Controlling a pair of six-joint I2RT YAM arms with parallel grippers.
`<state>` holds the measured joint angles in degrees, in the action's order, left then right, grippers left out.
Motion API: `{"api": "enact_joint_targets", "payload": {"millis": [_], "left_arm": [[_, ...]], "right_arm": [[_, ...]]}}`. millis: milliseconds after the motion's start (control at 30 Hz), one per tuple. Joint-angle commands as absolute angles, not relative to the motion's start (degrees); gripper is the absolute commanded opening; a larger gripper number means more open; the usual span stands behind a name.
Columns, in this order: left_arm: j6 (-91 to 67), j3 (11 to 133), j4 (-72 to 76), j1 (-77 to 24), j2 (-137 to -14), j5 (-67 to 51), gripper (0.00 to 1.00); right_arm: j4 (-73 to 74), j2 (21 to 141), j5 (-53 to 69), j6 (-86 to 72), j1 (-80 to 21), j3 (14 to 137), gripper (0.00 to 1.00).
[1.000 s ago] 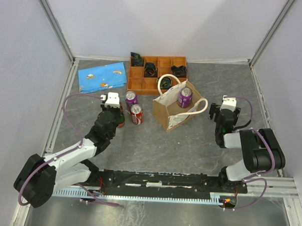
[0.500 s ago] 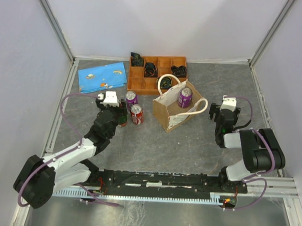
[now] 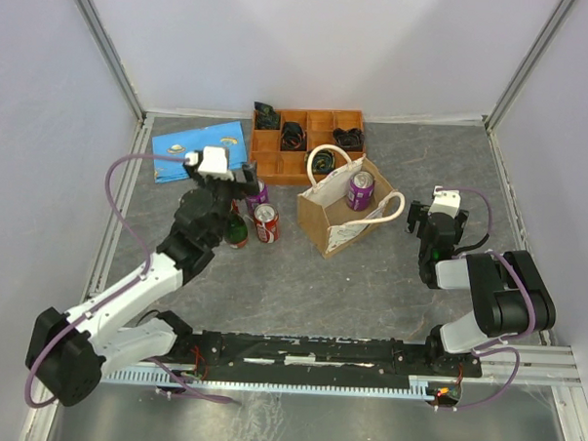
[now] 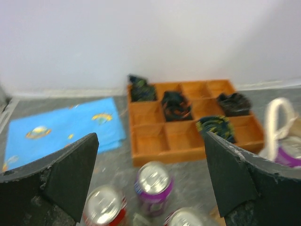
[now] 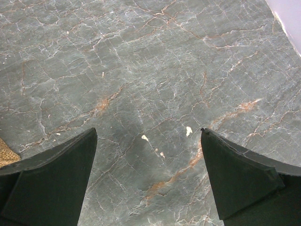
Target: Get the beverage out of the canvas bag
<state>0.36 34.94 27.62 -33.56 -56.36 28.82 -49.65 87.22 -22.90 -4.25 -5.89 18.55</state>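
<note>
The canvas bag (image 3: 338, 222) stands upright at mid-table, and one purple beverage can (image 3: 360, 189) is upright inside it. In the left wrist view the bag's rope handle (image 4: 276, 123) and that can (image 4: 292, 153) show at the right edge. My left gripper (image 3: 235, 189) (image 4: 150, 136) hangs open and empty above three cans standing left of the bag: a purple can (image 3: 256, 192) (image 4: 153, 186), a red can (image 3: 266, 222) and a darker can (image 3: 236, 230). My right gripper (image 3: 416, 221) (image 5: 148, 132) is open over bare table just right of the bag.
An orange compartment tray (image 3: 267, 164) (image 4: 188, 141) with dark bundles sits behind the bag. A blue patterned cloth (image 3: 195, 148) (image 4: 61, 129) lies at the back left. Metal rails and white walls ring the table.
My left gripper opened and let go of the darker can, which now stands on the table. The gripper then rose and moved toward the back. The right arm has not moved.
</note>
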Motion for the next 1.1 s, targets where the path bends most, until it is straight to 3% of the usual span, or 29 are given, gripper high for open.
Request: {"api": "enact_joint_targets", "payload": {"millis": [0, 433, 733, 1067], "left_arm": [[3.3, 49.0, 21.3, -36.0, -62.6, 18.6, 0.97], [5.7, 76.5, 11.6, -46.6, -87.7, 2.4, 0.78], [3.7, 92.3, 1.6, -48.8, -104.3, -4.3, 0.78], [0.9, 106.4, -11.4, -48.7, -117.9, 2.8, 0.85]], "right_arm": [[-51.5, 86.7, -22.6, -4.6, -5.8, 20.0, 0.99], [-51.5, 86.7, -22.6, -4.6, -5.7, 20.0, 0.99], [-51.5, 86.7, -22.6, -4.5, -5.8, 20.0, 0.99], [-51.6, 86.7, -22.6, -4.5, -5.7, 20.0, 0.99]]}}
